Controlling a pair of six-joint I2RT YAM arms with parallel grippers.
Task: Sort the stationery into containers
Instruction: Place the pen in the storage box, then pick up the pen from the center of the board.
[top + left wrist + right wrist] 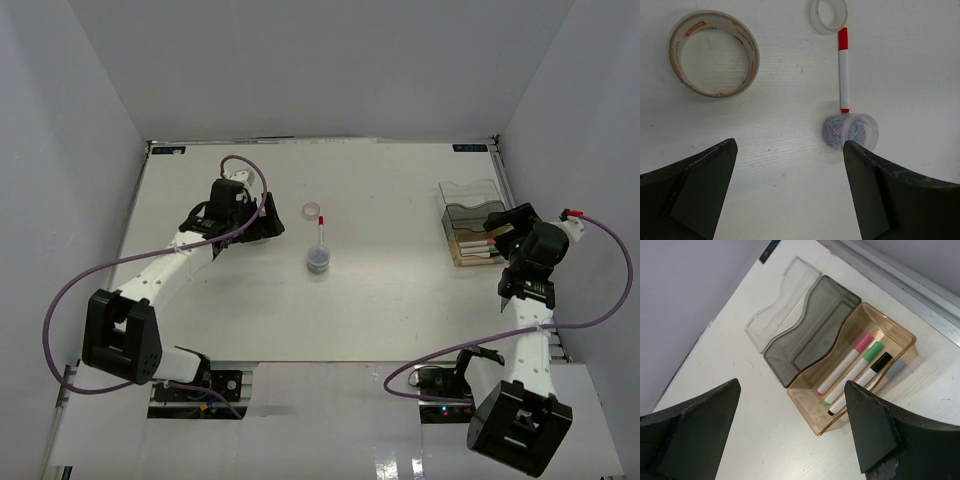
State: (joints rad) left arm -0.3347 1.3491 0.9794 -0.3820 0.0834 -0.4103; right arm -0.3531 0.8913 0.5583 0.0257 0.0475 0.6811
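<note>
A beige tape roll, a small clear ring, a white marker with a red cap and a round clear tub of coloured bits lie on the white table. The marker's end touches the tub. My left gripper is open and empty, hovering short of them, its right finger next to the tub. In the top view it hides the roll. The organiser has clear, grey and tan sections; the tan tray holds pink, green, black and blue-capped markers. My right gripper is open and empty above it.
The organiser stands at the table's right edge, close to the side wall. The ring, marker and tub sit mid-table. White walls enclose the table on three sides.
</note>
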